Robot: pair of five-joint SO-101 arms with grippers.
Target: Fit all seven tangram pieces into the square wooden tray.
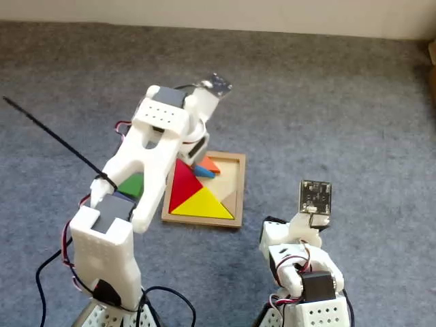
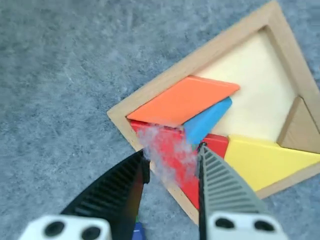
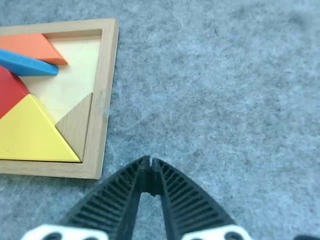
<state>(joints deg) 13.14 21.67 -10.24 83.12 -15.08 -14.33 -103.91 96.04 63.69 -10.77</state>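
You've got a grey carpet [image 1: 340, 116] as the work surface: short nap, felt-like, mottled. In the high view it runs edge to edge, left to right, & down to the near edge. Both wrist views give you the same carpet close up, w/ fibres flecked lighter & darker grey. Along the far side of the high view a pale strip [image 1: 272, 13] meets the carpet in a straight line that slopes slightly down toward the right; wall or skirting, can't tell which. At the far right edge, just below that strip, a sliver of a brown object [image 1: 433, 54] pokes in. Too little of it visible to ID.
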